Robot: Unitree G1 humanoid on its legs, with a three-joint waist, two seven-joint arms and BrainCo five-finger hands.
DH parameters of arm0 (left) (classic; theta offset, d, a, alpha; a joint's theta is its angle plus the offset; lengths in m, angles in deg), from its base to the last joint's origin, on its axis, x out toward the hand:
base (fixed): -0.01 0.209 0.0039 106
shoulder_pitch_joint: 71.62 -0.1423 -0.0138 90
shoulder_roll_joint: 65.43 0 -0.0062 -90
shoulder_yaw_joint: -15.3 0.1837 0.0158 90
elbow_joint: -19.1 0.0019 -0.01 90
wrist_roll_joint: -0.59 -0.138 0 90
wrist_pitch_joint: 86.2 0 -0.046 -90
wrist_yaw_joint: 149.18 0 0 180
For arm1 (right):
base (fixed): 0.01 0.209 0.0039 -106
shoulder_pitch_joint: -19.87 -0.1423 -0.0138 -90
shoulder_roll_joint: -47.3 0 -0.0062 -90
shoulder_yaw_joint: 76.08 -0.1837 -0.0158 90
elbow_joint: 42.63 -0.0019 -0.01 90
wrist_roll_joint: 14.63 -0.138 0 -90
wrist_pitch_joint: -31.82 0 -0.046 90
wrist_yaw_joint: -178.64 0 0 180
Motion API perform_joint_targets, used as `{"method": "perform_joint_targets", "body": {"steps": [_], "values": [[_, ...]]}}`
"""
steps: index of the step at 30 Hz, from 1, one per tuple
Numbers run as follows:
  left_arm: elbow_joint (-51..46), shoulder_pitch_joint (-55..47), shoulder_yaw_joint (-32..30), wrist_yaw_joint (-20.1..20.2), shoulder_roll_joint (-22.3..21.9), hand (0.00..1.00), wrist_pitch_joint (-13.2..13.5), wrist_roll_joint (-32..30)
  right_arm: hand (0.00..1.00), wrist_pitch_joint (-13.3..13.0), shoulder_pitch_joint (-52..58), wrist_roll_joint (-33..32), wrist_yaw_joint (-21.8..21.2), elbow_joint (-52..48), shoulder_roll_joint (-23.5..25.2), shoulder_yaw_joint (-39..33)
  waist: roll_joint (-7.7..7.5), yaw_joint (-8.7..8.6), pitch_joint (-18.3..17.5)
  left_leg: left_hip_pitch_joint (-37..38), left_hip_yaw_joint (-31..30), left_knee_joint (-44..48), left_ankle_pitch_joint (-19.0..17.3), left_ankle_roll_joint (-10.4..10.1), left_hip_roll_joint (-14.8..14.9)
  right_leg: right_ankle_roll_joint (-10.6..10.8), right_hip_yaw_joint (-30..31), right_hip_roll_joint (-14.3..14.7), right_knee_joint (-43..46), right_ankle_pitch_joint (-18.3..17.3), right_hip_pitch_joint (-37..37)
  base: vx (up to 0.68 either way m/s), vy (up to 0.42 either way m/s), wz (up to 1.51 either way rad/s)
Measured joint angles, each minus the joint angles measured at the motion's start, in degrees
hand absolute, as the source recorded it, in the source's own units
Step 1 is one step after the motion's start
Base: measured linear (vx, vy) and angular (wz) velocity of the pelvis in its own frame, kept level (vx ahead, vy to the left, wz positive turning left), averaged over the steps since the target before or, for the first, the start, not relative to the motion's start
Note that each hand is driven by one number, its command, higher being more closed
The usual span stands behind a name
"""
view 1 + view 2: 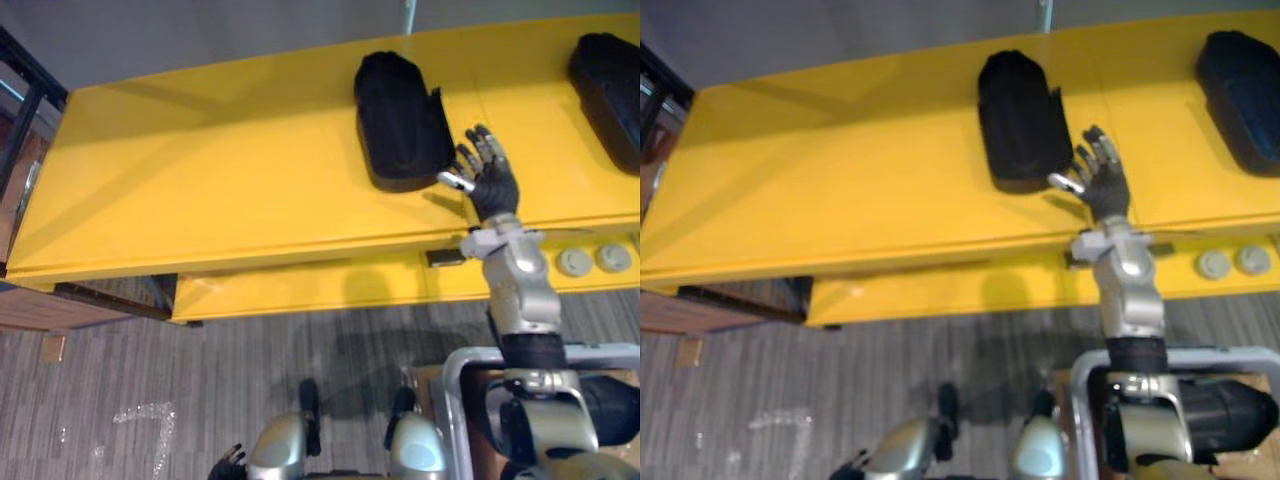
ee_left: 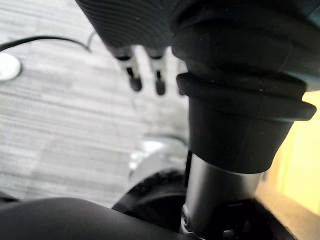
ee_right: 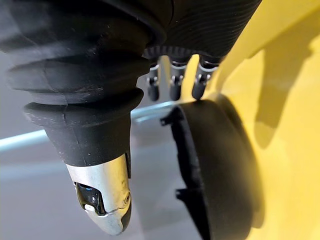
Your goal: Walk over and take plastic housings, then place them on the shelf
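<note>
A black plastic housing (image 1: 400, 120) lies on the yellow shelf (image 1: 220, 180), near its middle. My right hand (image 1: 490, 175) is open above the shelf just right of that housing's near corner, fingers spread and straight, thumb beside the housing's edge. In the right wrist view the same housing (image 3: 220, 165) lies past the straight fingers (image 3: 175, 82), with nothing held. A second black housing (image 1: 608, 85) sits at the shelf's far right. My left hand (image 1: 228, 465) hangs low over the floor, its fingers (image 2: 135, 75) relaxed and holding nothing.
Below the shelf runs a lower yellow ledge (image 1: 300, 285) with two grey round knobs (image 1: 575, 262). A dark frame (image 1: 30, 100) stands at the left end. A white tubular frame (image 1: 460, 380) is at the lower right, over grey carpet (image 1: 150, 380).
</note>
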Motion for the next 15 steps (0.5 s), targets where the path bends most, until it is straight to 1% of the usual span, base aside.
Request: {"method": "perform_joint_targets", "body": {"steps": [5, 11, 15], "values": [[-0.1, 0.0, 0.0, 0.0, 0.0, 0.00, -0.1, 0.0, 0.00, 1.0, 0.0, 0.5, -1.0, 0.0, -0.4, 2.0, 0.03, -0.05, 0.0, 0.0, -0.1, -0.4, 0.2, 0.2, -0.6, 0.3, -0.1, -0.8, 1.1, -0.8, -0.2, -0.01, 0.003, 0.04], [-0.1, 0.0, 0.0, 0.0, 0.0, 0.00, -0.1, 0.0, 0.00, 1.0, 0.0, 0.6, -1.0, 0.0, -0.4, 3.3, 0.04, 0.01, 0.0, 0.1, -0.1, -0.7, 0.3, 0.3, -0.8, 0.3, -0.3, -0.8, 1.1, -0.8, -0.2, 0.00, 0.000, 0.00], [-0.3, 0.0, 0.0, 0.0, 0.0, 0.00, -0.1, 0.0, 0.00, 1.0, 0.0, 1.8, -0.6, 0.0, -0.4, 3.3, 0.10, 0.01, 0.0, 0.2, -0.2, -0.6, 0.3, 0.3, -0.7, 0.2, -0.5, -0.7, 1.1, -0.8, -0.2, 0.01, -0.001, 0.01]]}}
